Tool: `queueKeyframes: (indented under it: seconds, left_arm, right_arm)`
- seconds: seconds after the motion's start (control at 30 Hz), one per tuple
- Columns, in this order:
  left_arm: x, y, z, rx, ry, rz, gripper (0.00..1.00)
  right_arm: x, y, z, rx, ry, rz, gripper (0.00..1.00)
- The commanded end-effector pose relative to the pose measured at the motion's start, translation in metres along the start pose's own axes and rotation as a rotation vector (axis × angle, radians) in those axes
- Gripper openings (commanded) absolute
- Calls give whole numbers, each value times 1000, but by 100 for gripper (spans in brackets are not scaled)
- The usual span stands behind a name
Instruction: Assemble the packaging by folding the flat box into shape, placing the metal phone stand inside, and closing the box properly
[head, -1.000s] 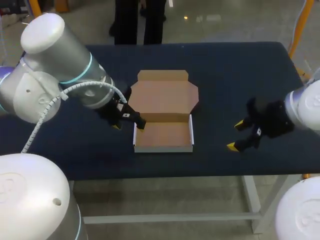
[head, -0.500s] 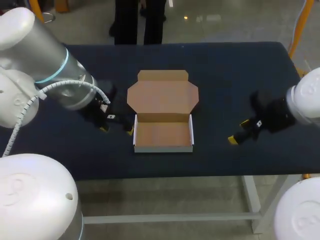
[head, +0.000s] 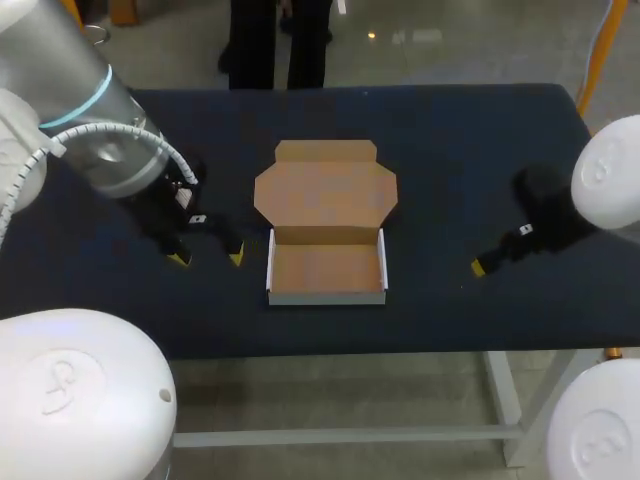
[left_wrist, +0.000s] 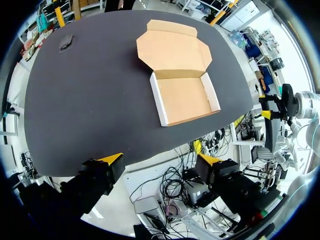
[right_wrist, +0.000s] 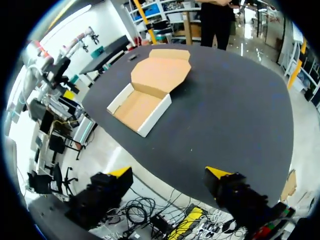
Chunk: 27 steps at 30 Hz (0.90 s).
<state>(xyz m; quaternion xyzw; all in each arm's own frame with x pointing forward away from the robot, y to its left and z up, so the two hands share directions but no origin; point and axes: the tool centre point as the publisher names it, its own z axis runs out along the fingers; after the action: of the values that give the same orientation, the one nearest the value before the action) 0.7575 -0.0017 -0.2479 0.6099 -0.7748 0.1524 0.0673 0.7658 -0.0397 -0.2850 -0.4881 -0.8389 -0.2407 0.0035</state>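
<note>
Right now both grippers are hanging wide open w/ nothing between the fingers: the left gripper (head: 207, 258) near the box's (head: 327, 270) left side, the right gripper (right_wrist: 169, 172) well off to its right. The box is sitting mid-table (head: 450, 150), tray folded up w/ white walls, brown lid lying flat behind it. The head view is showing only one right tip, while the right wrist view is showing both.

Bare table (head: 470, 150) flanking open box (head: 326, 225)
</note>
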Motion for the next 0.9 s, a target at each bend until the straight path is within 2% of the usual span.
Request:
queueKeyframes:
  seconds: [0.03,0.53,0.9]
  left_arm:
    - [2,1,-11,-23,-20,-9,100]
    - [0,9,-24,-14,-48,-51,100]
    - [0,16,-32,-1,-74,-88,100]
  right_arm:
    - [2,-5,-17,19,-19,36,100]
    - [-17,-15,-33,64,-5,191,100]
    - [-23,-22,-39,112,-36,313,100]
